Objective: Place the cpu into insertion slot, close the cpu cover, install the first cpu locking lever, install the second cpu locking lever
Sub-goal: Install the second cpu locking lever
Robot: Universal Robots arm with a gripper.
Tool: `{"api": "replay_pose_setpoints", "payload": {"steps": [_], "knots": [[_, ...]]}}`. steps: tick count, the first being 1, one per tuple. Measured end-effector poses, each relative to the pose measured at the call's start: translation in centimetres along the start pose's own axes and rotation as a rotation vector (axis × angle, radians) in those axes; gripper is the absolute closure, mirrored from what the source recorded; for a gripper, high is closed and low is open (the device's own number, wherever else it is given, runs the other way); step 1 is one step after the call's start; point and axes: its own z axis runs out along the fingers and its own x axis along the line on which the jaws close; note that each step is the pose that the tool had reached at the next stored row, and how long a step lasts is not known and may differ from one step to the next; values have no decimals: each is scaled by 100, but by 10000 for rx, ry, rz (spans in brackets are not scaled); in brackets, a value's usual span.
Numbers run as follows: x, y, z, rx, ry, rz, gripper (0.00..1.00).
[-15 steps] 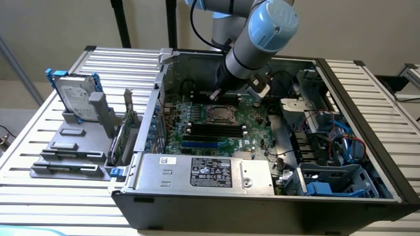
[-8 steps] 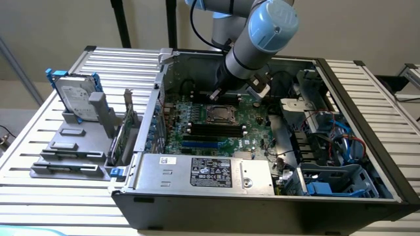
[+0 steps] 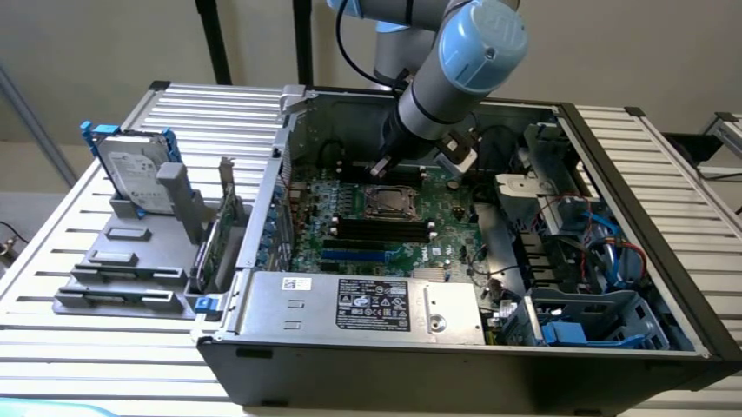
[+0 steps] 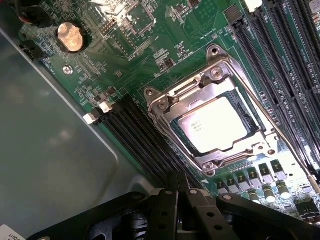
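Observation:
The cpu (image 4: 216, 125) lies flat in the insertion slot (image 4: 250, 111), its pale metal top showing through the window of the cpu cover (image 4: 165, 107), which lies down over it. A thin metal lever (image 4: 290, 152) runs along one side of the socket. My gripper (image 4: 179, 179) hangs just above the board beside the socket, its black fingers (image 4: 167, 212) pressed together with nothing between them. In the exterior view the gripper (image 3: 381, 167) hovers inside the open computer case, just behind the socket with the cpu (image 3: 387, 201).
Black memory slots (image 4: 135, 135) flank the socket on both sides. A round coin battery (image 4: 69, 37) sits on the green board. The case wall (image 3: 281, 187), a power supply (image 3: 360, 304) and cables (image 3: 579, 234) ring the board. A hard drive (image 3: 134, 169) stands outside the case.

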Motion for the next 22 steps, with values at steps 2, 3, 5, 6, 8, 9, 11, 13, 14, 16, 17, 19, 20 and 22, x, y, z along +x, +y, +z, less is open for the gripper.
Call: {"api": "replay_pose_setpoints", "payload": {"steps": [2,3,5,6,8,9,11,13,14,16,17,19,20,22], "knots": [[0,0,0,6,8,-2,89],[0,0,0,9,12,-3,89],[0,0,0,16,20,-6,89],[0,0,0,19,25,-7,89],[0,0,0,25,33,-9,89],[0,0,0,28,37,-10,89],[0,0,0,35,45,-12,89],[0,0,0,41,53,-15,89],[0,0,0,44,57,-15,89],[0,0,0,51,66,-18,89],[0,0,0,54,70,-19,89],[0,0,0,60,78,-21,89],[0,0,0,63,82,-22,89],[0,0,0,70,90,-25,89]]}}
